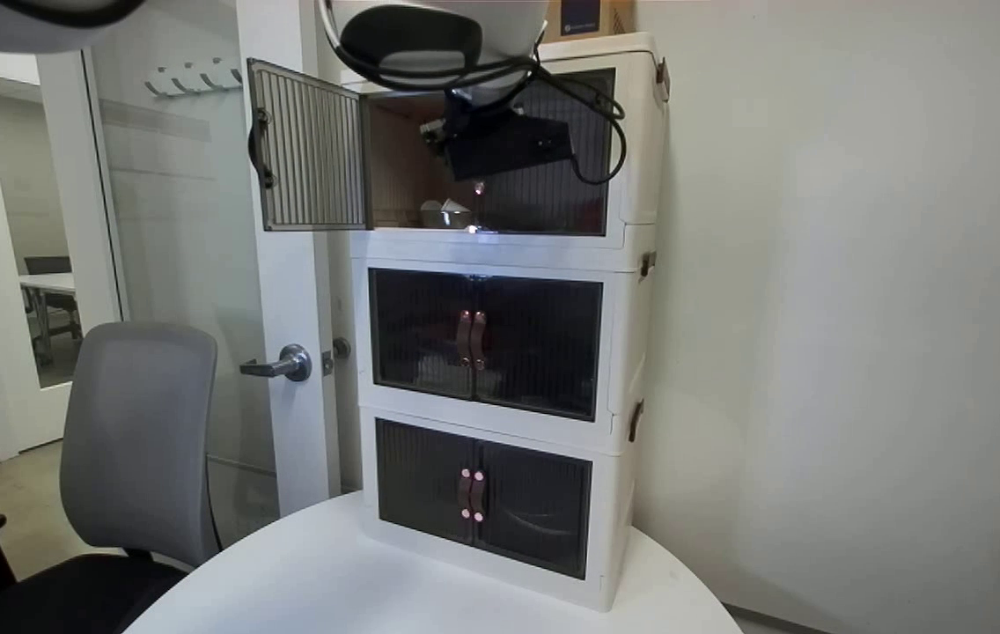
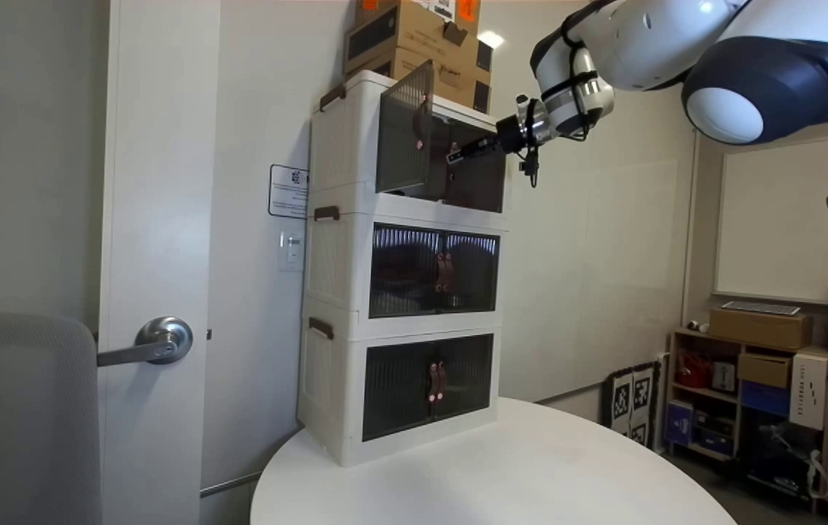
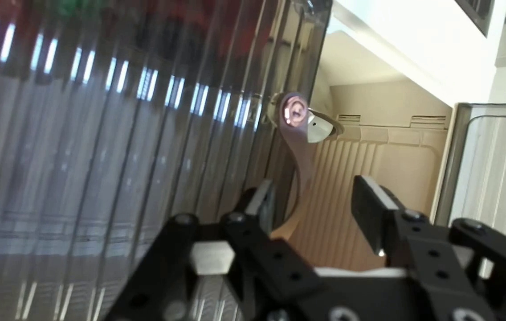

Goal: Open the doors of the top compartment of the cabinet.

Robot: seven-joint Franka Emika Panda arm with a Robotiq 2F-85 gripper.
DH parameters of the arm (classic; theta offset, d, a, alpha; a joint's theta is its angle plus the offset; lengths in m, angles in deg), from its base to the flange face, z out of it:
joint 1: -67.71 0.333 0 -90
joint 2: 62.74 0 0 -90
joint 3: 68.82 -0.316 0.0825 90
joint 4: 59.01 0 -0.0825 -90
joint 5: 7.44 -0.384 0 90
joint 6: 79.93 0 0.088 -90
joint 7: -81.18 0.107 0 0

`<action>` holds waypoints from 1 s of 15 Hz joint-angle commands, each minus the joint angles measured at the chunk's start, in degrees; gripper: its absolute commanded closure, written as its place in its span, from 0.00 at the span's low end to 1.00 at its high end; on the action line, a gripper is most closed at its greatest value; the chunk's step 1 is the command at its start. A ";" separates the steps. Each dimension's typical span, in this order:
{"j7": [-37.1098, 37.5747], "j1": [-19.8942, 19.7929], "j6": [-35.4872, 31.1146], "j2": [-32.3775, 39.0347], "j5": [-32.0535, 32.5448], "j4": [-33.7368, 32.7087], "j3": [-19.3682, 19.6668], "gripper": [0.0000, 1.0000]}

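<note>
While aslant, claw (image 3: 314, 195) near handle (image 3: 305, 166)

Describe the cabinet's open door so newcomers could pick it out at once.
Find the tall, three-tiered white cabinet on the white table. At its top compartment, look for a ribbed, smoky see-through door. Unlike the adjacent door and the lower doors, it is swung wide open.

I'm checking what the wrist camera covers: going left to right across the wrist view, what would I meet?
Smoked door → its handle → compartment interior → open door.
</note>
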 commanded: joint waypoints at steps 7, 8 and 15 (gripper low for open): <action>3.34 -1.04 6.54 0.47 0.69 0.44 0.48 0.92; 3.72 -1.08 6.99 0.63 0.86 0.60 0.75 0.91; 6.04 -1.13 9.45 1.08 1.88 1.50 3.20 0.91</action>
